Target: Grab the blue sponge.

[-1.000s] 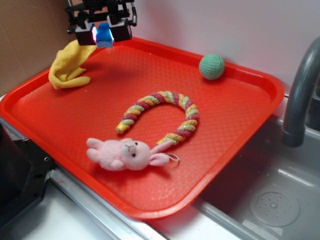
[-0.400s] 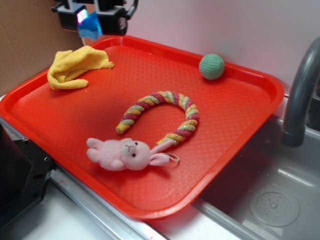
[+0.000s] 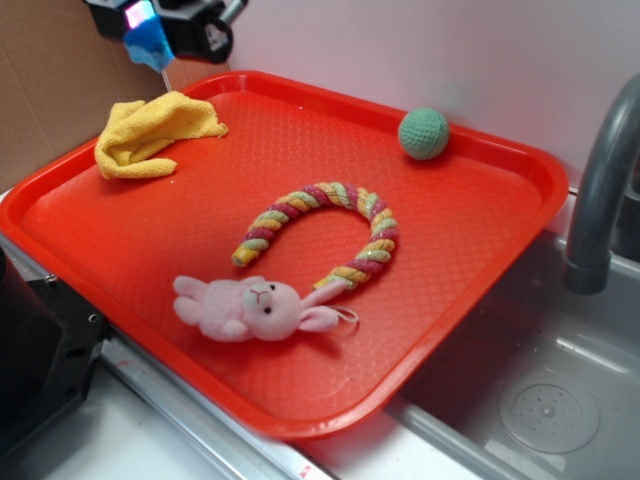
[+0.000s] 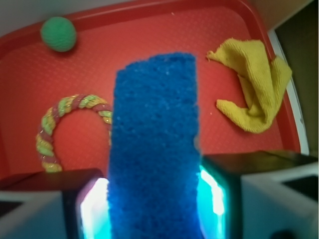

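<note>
The blue sponge (image 3: 150,40) hangs in the air above the far left corner of the red tray (image 3: 500,200), clamped between the two black fingers of my gripper (image 3: 152,28). In the wrist view the blue sponge (image 4: 154,149) fills the middle of the picture, standing on end between lit pads (image 4: 92,209) on both sides, and my gripper (image 4: 154,211) is shut on it. Far below it lies the tray floor (image 4: 164,30).
A crumpled yellow cloth (image 3: 150,135) lies at the tray's back left, below the gripper. On the tray also sit a green knitted ball (image 3: 424,133), a striped rope ring (image 3: 325,230) and a pink plush rabbit (image 3: 245,308). A sink with a grey tap (image 3: 600,190) is at the right.
My gripper has risen and shifted left with the blue sponge in it, away from the yellow cloth. The cloth's far right end has dropped flat on the tray.
</note>
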You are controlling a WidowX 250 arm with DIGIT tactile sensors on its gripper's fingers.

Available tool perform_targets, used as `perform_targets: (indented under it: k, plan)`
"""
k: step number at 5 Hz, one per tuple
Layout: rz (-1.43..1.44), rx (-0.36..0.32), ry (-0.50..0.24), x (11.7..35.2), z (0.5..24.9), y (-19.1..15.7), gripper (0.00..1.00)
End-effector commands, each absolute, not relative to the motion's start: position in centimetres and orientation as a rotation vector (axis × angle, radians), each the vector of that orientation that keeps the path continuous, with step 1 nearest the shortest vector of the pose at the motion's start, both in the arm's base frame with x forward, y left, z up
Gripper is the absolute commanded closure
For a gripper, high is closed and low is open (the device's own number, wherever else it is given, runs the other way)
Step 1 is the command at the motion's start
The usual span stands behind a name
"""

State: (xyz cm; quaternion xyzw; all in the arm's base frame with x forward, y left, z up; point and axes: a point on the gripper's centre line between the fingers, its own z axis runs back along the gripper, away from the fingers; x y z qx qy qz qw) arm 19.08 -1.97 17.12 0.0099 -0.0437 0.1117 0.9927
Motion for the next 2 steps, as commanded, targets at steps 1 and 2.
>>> perform_targets:
  k: [1, 2]
  plan:
    - [0.217, -0.126, -0.117, 17.8, 19.4, 1.3, 1.0]
    - [0.242, -0.143, -0.105, 17.7, 19.6, 2.5, 1.0]
